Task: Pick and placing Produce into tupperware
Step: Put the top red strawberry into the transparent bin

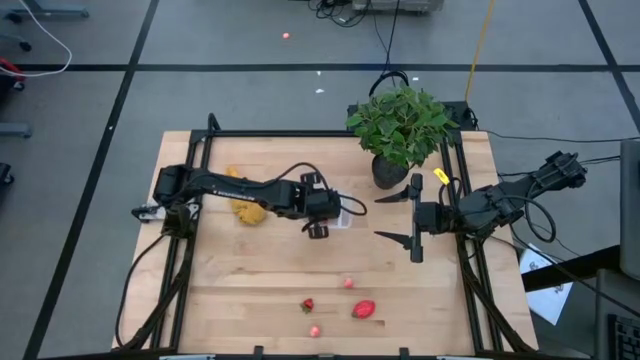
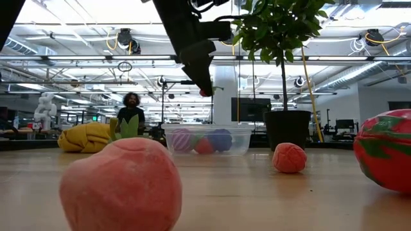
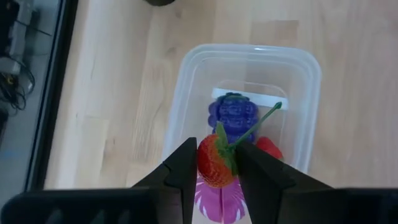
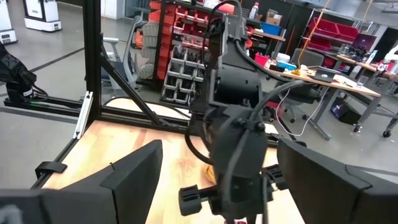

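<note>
My left gripper (image 1: 318,224) hangs above the clear tupperware (image 3: 186,74), shut on a red toy strawberry (image 3: 210,169) with a green stem. In the low view the left gripper (image 2: 204,82) is well above the tupperware (image 2: 209,140). Inside the box lie a purple grape bunch (image 3: 233,114), a red piece (image 3: 269,148) and a pink striped piece (image 3: 217,198). Several more produce pieces rest on the table near its near edge: a pink one (image 1: 348,283), a strawberry (image 1: 308,305), a red one (image 1: 363,309), another pink one (image 1: 315,330). My right gripper (image 1: 405,217) waits open to the right of the box. My left gripper pinches the strawberry's body (image 3: 205,155) between its two fingers (image 3: 181,168), coming from above and pointing down. The strawberry is lifted clear over the tupperware's near end, its green stem (image 3: 256,123) sticking out sideways past one finger.
A yellow banana bunch (image 1: 247,208) lies left of the box, under the left arm. A potted plant (image 1: 400,128) stands at the far edge, right of the box. A person (image 2: 131,106) stands in the room behind. Bare wood lies between the box and the loose produce.
</note>
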Robot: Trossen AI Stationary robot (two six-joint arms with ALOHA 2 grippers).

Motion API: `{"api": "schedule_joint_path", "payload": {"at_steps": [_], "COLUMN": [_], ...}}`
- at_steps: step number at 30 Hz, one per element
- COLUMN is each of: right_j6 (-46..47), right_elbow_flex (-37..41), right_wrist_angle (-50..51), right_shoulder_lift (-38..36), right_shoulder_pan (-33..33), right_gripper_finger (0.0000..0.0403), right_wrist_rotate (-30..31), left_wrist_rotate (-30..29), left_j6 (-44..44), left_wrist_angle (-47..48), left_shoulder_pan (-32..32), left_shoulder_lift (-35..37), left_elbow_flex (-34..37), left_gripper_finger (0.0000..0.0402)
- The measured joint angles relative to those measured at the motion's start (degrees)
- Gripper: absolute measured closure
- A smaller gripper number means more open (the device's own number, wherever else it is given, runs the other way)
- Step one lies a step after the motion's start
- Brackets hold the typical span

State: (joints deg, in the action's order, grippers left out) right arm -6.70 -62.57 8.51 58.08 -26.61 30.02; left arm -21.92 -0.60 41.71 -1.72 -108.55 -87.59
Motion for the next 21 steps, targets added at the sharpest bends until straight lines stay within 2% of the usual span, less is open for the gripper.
{"api": "schedule_joint_path", "payload": {"at_steps": [11,21], "right_j6": [1.72,1.77], "right_elbow_flex": [0.0,0.0], "right_wrist_angle": [1.64,2.15], "right_shoulder_lift": [0.0,0.0], "right_shoulder_pan": [-0.13,-0.13], "right_gripper_finger": [0.0094,0.0094], "right_wrist_rotate": [-0.07,-0.08], "left_wrist_rotate": [1.09,1.43], "left_j6": [1.92,0.13], "left_wrist_angle": [-1.33,-1.41], "left_shoulder_pan": [0.82,3.87], "left_shoulder_lift": [-5.33,-6.24], "left_elbow_flex": [0.04,0.74], "left_gripper_finger": [0.0298,0.0298]}}
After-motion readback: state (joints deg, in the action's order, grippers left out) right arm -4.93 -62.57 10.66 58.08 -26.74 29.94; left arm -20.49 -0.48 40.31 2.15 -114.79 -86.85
